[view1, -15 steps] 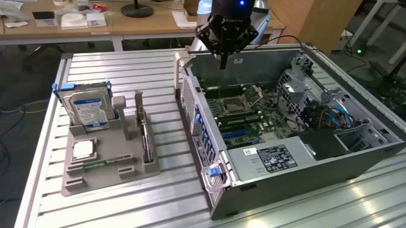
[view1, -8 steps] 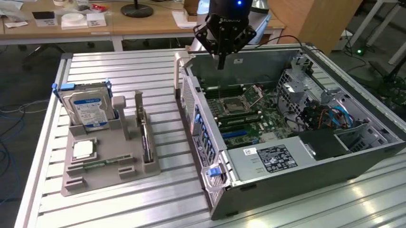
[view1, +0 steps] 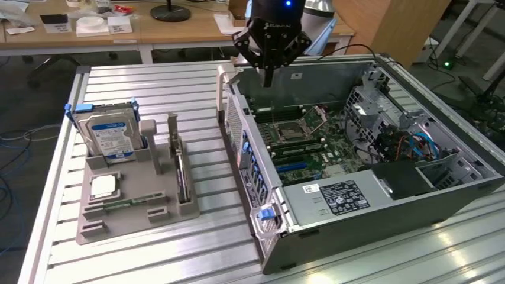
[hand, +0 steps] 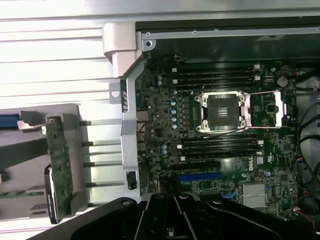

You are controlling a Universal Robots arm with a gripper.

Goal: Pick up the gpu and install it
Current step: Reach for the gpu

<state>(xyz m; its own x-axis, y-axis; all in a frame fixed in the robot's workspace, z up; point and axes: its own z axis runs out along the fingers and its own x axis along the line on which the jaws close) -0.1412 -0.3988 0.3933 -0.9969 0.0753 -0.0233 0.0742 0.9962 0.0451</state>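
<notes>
Gpu (view1: 181, 174) stands on edge in a slot of the grey holder (view1: 126, 225) on the surface (view1: 158, 89), probably to leave its top edge graspable, while the hand (view1: 268, 83), pinched together and empty, hovers well apart over the open computer case (view1: 394, 219).

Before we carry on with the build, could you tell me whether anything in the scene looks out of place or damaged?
Only the processor socket on the motherboard: it stands open and empty, its cover plate swung aside. The gpu sits edge-up in its holder; nothing looks spilled or broken.
</notes>
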